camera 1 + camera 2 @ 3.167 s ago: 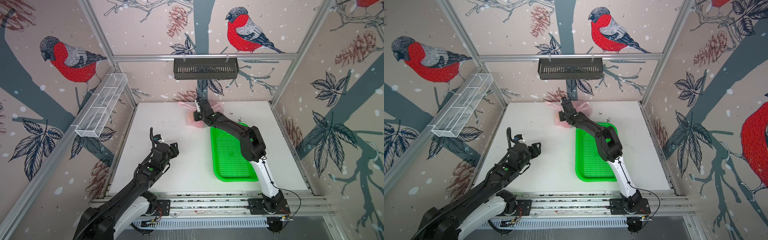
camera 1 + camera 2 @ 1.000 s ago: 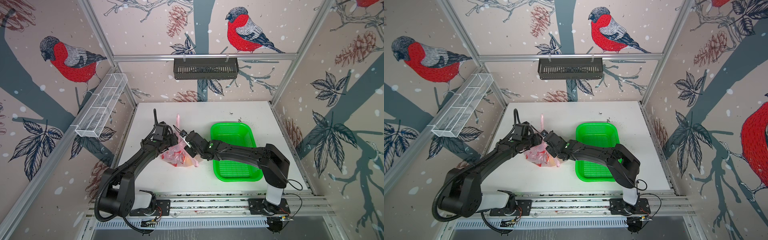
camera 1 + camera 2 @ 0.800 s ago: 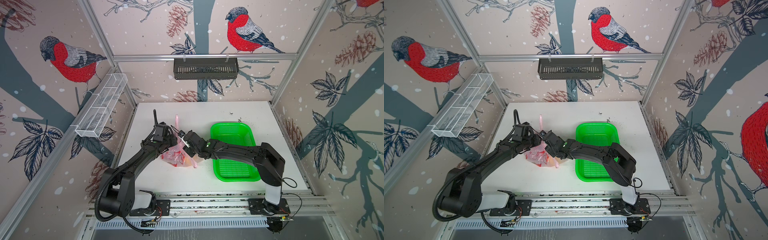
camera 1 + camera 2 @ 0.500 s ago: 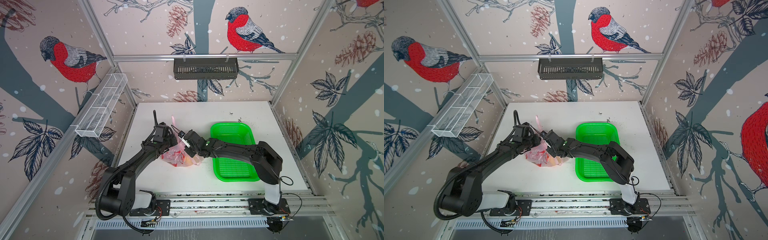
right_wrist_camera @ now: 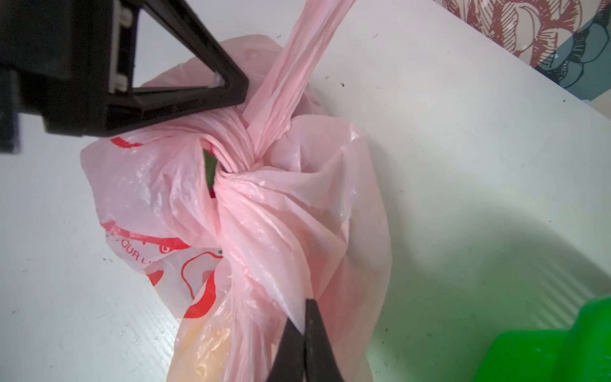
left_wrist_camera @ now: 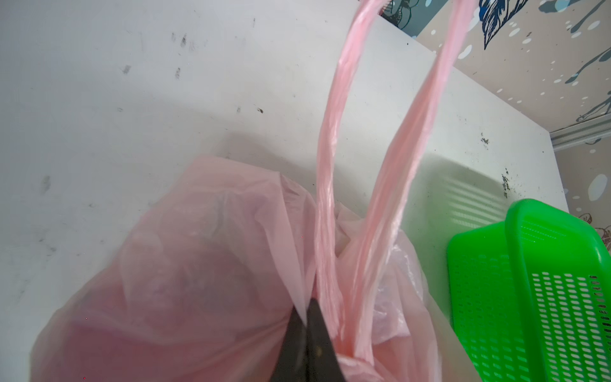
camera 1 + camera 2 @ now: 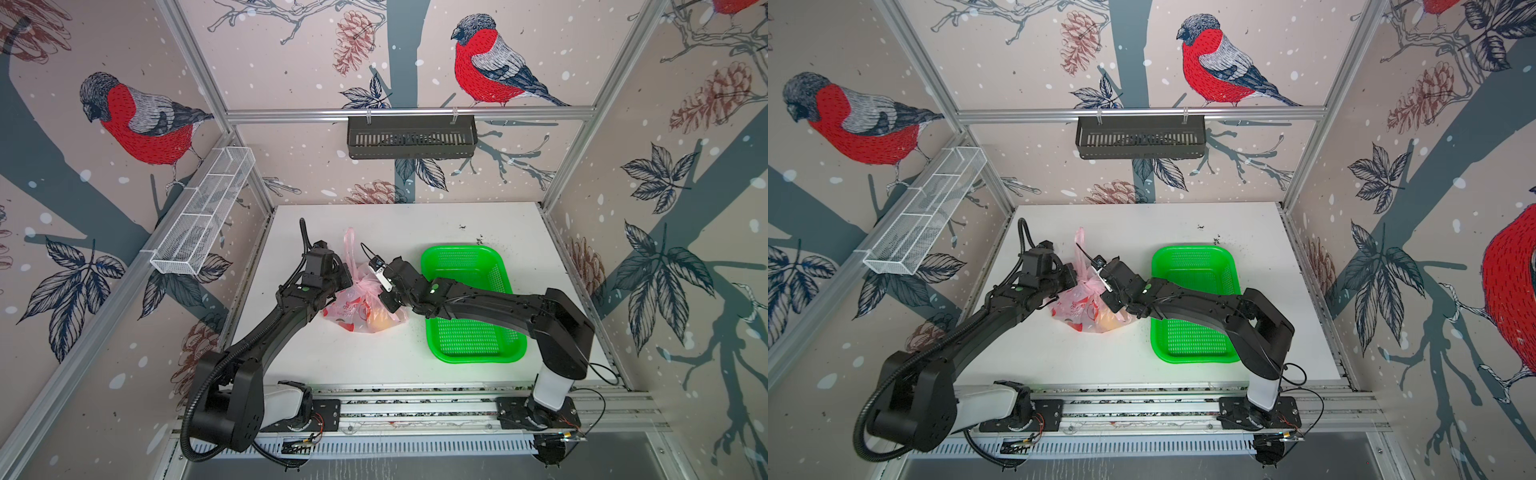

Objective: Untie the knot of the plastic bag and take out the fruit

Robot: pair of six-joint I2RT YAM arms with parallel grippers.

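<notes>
The white worktop (image 7: 374,361) is carrying everything, and its smooth face is giving the load nothing to catch on. If I am pulling unevenly, I expect the whole bundle to be sliding rather than loosening. The green perforated tray (image 7: 478,358) is lying toward the right edge, just beside the bundle, so a sideways drag could be shoving it.

The plastic bag (image 7: 357,309) is sitting left of the tray, about midway between the front and back edges, tied shut. My left gripper (image 6: 305,319) is clamped on a fold of its film at the root of the upright loop handle (image 6: 327,132). My right gripper (image 5: 304,319) is pinched shut on the gathered strand running out from the knot (image 5: 253,158).

This film is looking thin and crinkled. Hauling on it from both sides could be stretching or tearing it, or drawing it out from between my closed tips.

The fruit (image 5: 205,337) is all lying inside, glowing orange-yellow through the plastic, with a green tip (image 5: 209,165) peeking at the gap. A tear could be letting the round pieces roll off toward an edge.

The smallest worry is the worst one: I may be holding strands that are cinching the knot tighter instead of feeding it loose. I cannot tell which strand is passing underneath.
</notes>
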